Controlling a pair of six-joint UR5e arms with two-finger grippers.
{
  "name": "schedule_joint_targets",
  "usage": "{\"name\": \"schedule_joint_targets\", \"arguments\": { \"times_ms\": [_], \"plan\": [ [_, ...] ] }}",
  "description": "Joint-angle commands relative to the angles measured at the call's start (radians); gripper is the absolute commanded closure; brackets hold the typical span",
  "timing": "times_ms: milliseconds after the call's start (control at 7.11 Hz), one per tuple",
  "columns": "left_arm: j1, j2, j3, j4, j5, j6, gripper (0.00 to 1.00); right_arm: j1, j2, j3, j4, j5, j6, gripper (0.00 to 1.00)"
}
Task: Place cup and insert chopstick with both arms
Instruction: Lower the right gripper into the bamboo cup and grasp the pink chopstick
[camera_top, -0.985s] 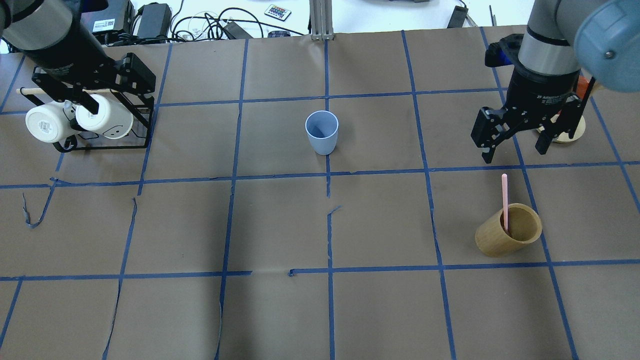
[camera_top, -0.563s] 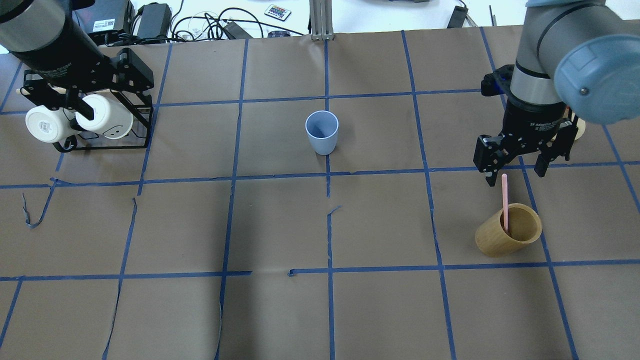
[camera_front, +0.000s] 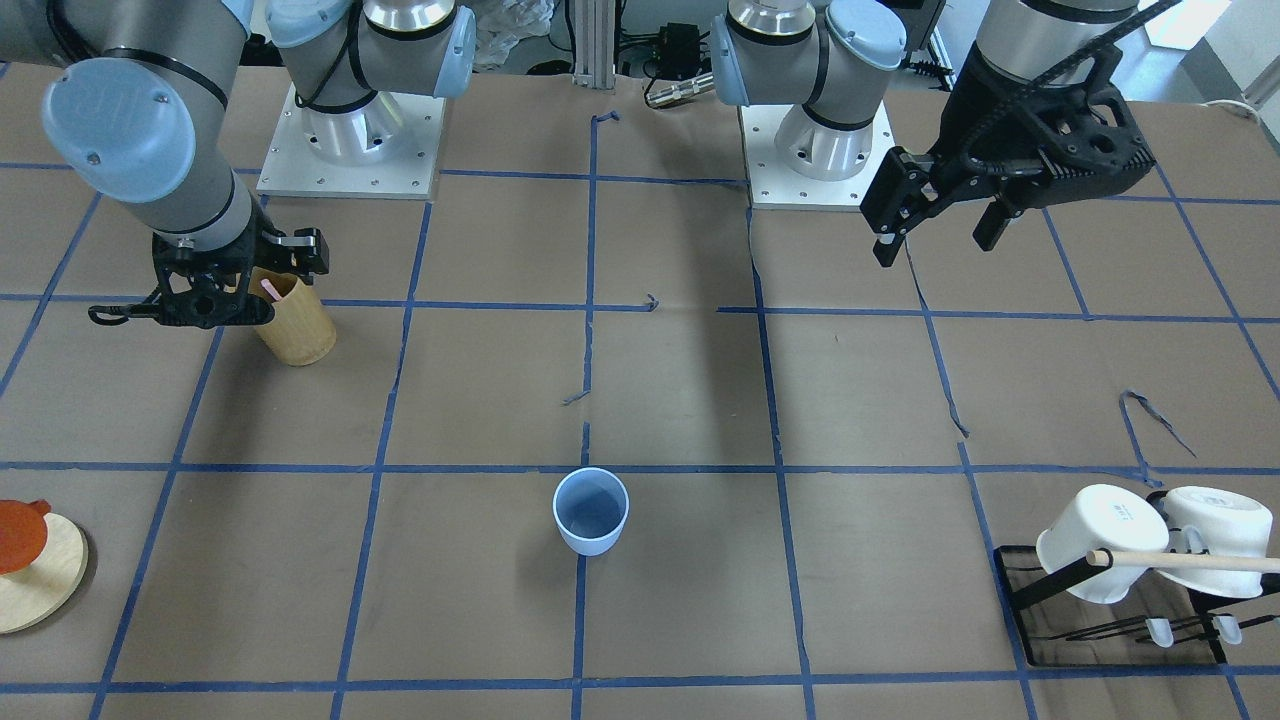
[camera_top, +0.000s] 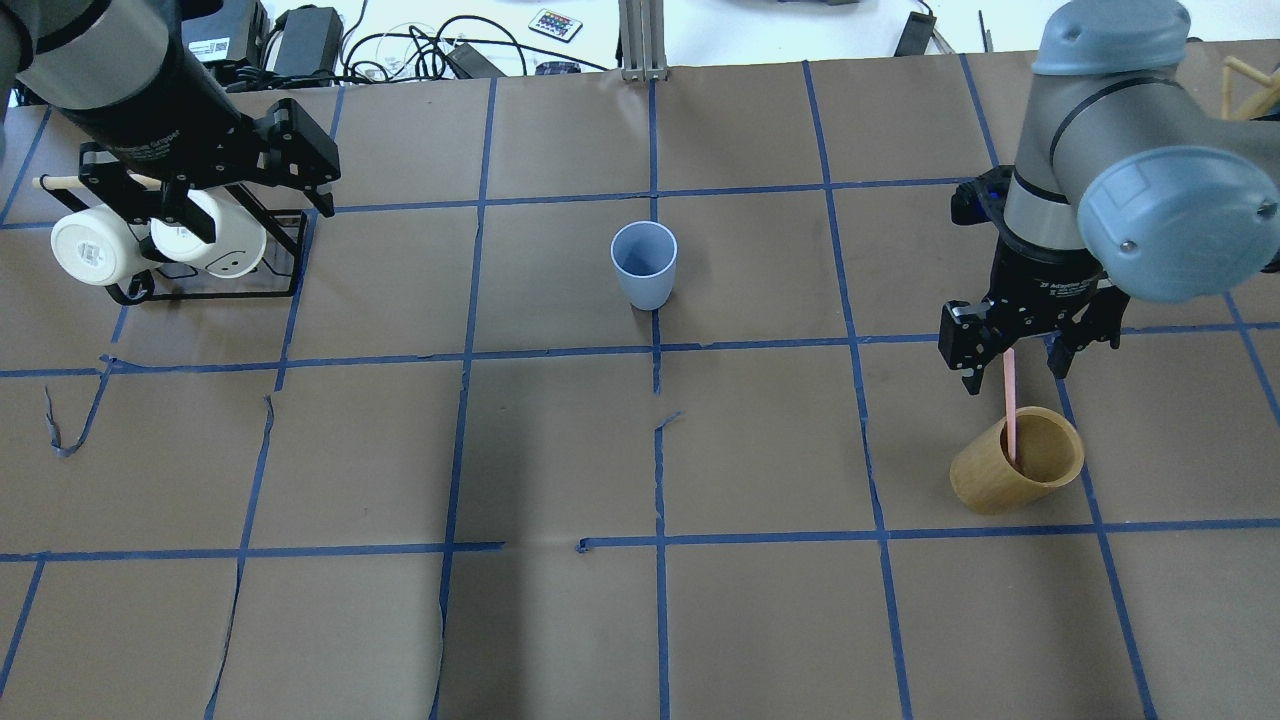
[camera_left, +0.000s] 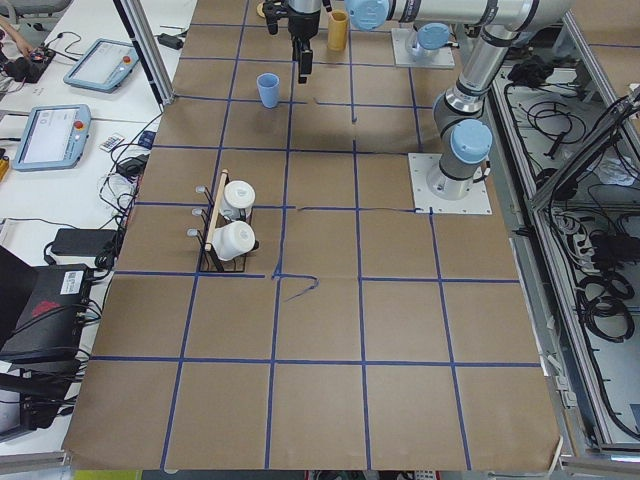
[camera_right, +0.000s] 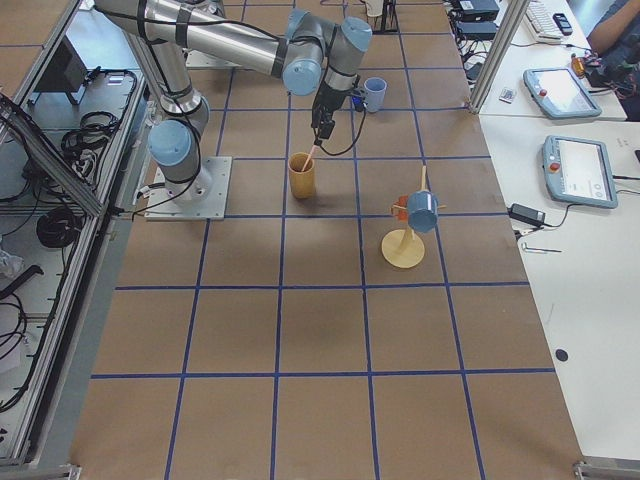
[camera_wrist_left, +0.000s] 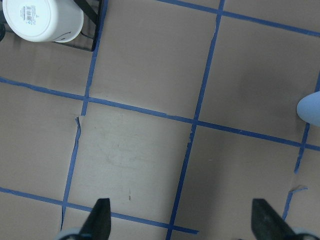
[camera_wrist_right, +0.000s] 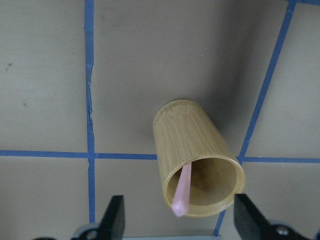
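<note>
The table (camera_top: 560, 640) is covered in brown paper, marked into squares by blue tape (camera_top: 770, 540). Nearest the robot, the paper has lifted along some seams (camera_top: 245, 560). Further out on the right, a bamboo holder (camera_top: 1000, 485) stands with a pink chopstick (camera_top: 1010, 405) leaning in it, its top poking above the rim. The right gripper (camera_top: 1012, 375) hangs over the holder, its fingers apart on either side of the chopstick's top. The wrist view shows a gap on both sides, so it does not appear to touch.

Past that, at mid-table, the blue cup (camera_top: 643, 265) stands upright on a tape line, well apart from everything else. On the far left a black wire rack (camera_top: 220, 296) holds two white mugs (camera_top: 92, 250) lying sideways under a wooden rod (camera_front: 1190, 562). The left gripper (camera_front: 933, 247) hovers above the table beside the rack, fingers spread wide with nothing between them. On the far right a round wooden stand (camera_front: 45, 575) carries an orange piece (camera_front: 20, 530), cut off by the picture's edge.

Beyond the table's far edge lies a white bench (camera_top: 760, 30) with cables (camera_top: 400, 50), power bricks (camera_top: 305, 40) and a small remote (camera_top: 555, 22).
</note>
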Motion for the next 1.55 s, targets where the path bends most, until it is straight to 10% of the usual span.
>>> {"name": "schedule_joint_targets", "arguments": {
  "times_ms": [0,1126,1407],
  "plan": [
    [-0.005,0.004,-0.009,0.001,-0.003,-0.02,0.0,-0.005,0.0,0.006,-0.003,0.004,0.004,0.45],
    [-0.005,0.007,-0.035,0.016,-0.005,-0.016,0.0,-0.005,0.008,0.004,-0.029,0.012,-0.006,0.58],
    [-0.005,0.01,-0.034,0.016,-0.003,-0.014,0.0,-0.013,0.008,0.004,-0.031,0.012,0.0,0.77]
  ]
}}
